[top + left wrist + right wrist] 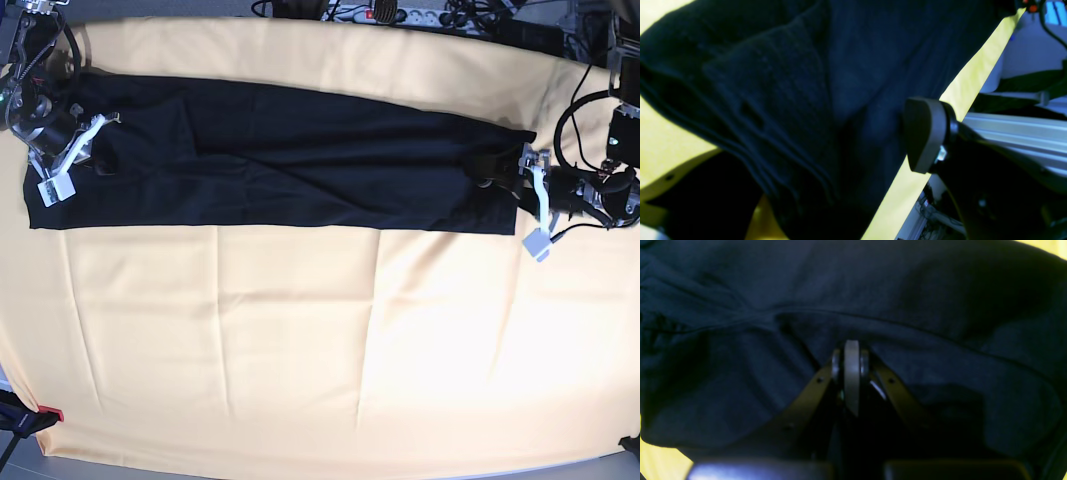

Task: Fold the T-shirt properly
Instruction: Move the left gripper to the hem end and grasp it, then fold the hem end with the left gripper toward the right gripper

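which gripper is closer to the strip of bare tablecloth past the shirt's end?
Left gripper: open at the T-shirt's end, over the yellow tablecloth strip. Right gripper: shut, over fabric.

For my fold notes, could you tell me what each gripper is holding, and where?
The right gripper is shut over the T-shirt at one end, holding nothing. The left gripper stands open at the other end, holding nothing.

A pale yellow tablecloth (300, 350) covers the table, cables (420, 15) behind it.
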`<state>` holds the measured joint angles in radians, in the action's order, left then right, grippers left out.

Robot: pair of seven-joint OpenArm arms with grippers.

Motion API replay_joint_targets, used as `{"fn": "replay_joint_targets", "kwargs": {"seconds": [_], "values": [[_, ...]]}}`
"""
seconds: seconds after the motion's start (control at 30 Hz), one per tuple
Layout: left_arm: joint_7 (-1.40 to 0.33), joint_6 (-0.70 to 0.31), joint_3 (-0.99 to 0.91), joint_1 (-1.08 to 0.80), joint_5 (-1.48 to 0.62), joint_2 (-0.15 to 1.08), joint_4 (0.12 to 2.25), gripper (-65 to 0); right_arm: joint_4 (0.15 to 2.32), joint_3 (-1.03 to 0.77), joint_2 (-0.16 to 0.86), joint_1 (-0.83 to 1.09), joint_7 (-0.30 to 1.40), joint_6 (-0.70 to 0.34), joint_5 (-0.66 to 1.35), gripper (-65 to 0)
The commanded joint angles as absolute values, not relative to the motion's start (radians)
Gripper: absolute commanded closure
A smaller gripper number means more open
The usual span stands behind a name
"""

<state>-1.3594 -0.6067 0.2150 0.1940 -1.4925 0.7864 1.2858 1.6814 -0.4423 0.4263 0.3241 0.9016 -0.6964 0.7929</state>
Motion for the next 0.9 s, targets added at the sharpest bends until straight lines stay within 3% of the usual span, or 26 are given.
{"fn": "replay_joint_targets", "kwargs": {"seconds": [0.0, 0.1, 0.17, 0.23, 0.53, 0.87], "values": [[-1.396, -0.608, 0.216, 0.195, -1.484, 0.801, 1.296, -48.4, 1.693, -0.450, 0.444, 0.316, 0.886, -0.698, 0.810, 0.0], [-1.396, -0.610, 0.215, 0.195, -1.484, 0.801, 1.296, -38.9, 1.693, -0.450, 0.444, 0.316, 0.886, -0.698, 0.810, 0.0], [-1.396, -0.610, 0.215, 0.195, -1.484, 0.801, 1.296, -21.7, 1.693, -0.450, 0.444, 0.316, 0.886, -0.698, 0.810, 0.0], [-1.396, -0.609, 0.215, 0.196, -1.454, 0.801, 1.296, 0.0, 1.693, -0.450, 0.444, 0.316, 0.886, -0.698, 0.810, 0.0], [-1.396, -0.609, 0.122, 0.245, -1.402, 0.816, 1.296, 0.0, 1.693, -0.450, 0.444, 0.316, 0.887, -0.698, 0.810, 0.0], [-1.391, -0.609, -0.040, 0.243, -1.394, 0.911, 1.294, 0.0, 1.694, -0.450, 0.444, 0.291, 0.894, -0.698, 0.814, 0.0]]}}
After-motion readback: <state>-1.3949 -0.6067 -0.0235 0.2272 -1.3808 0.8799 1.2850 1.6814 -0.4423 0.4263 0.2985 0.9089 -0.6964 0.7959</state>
